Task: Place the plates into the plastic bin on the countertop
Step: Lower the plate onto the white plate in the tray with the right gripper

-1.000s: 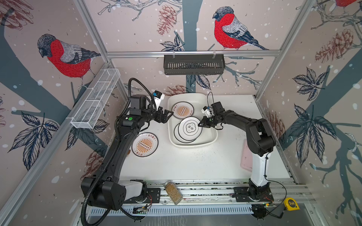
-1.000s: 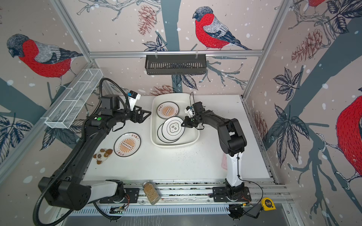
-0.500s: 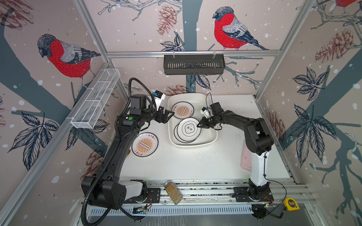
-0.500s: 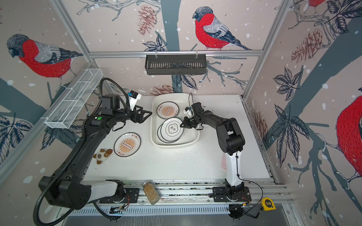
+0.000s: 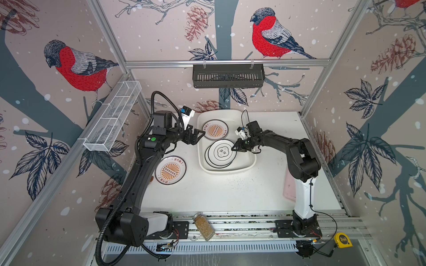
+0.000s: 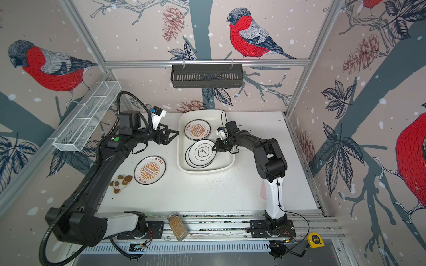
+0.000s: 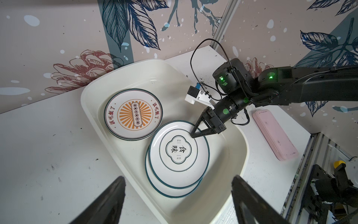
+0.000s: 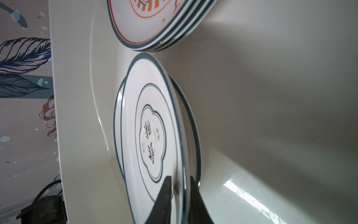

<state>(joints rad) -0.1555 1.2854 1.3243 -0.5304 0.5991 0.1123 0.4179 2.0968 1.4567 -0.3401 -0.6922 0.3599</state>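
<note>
**A:** What lay nearest?

**B:** A loose plate (image 5: 170, 170), white with an orange sunburst and a dark green rim. It lay flat on the countertop (image 5: 230, 195), left of the bin (image 5: 226, 171) and apart from it.

**A:** And in the bin?

**B:** In its near half a cloud plate (image 5: 222, 150) with a thin dark rim sat skewed on another like it. Beyond that, a sunburst stack (image 5: 214, 130) lay by the far wall.

**A:** The right arm?

**B:** It reached in low from the right, elbow bent. The right gripper (image 5: 235, 147) pointed at the cloud plate's right rim. Its fingers (image 8: 166, 194) stood narrowly apart, one on either side of that rim. I could not tell whether they pinched it.

**A:** The left?

**B:** The left gripper (image 5: 200, 138) hovered over the countertop just beside the bin's left rim, jaws wide and empty.

**A:** Anything changed from a second before?

**B:** Hardly. Both arms and all the plates stood almost where they had been.
</note>
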